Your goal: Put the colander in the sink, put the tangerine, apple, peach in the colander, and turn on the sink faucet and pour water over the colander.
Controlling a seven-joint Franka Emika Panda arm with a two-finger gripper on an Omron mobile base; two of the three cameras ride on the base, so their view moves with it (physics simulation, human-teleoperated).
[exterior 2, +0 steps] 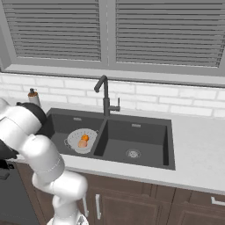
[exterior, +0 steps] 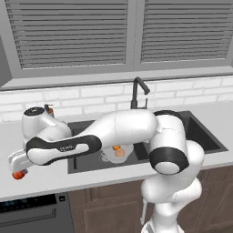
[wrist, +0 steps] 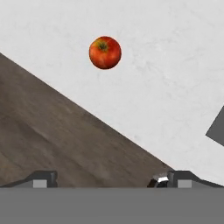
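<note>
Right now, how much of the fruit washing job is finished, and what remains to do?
Done: the colander sits in the left basin of the sink, with the tangerine and peach in it. In hand: the open tool hangs over the counter's front edge, facing the apple on the counter, not yet gripped. Left: put the apple in the colander, then turn on the sink faucet; no water is running.

Even, flat rendered light, soft in all three views.

The counter (exterior: 218,119) reads bright and pale with no hard shadows or glare; the sink (exterior 2: 149,140) basins stay dark and evenly shaded. The arm's white shell carries gentle shading and faint highlights. The apple (wrist: 105,52) shows a soft sheen. Edges look slightly blurred and pixelated, without visible distortion.
</note>
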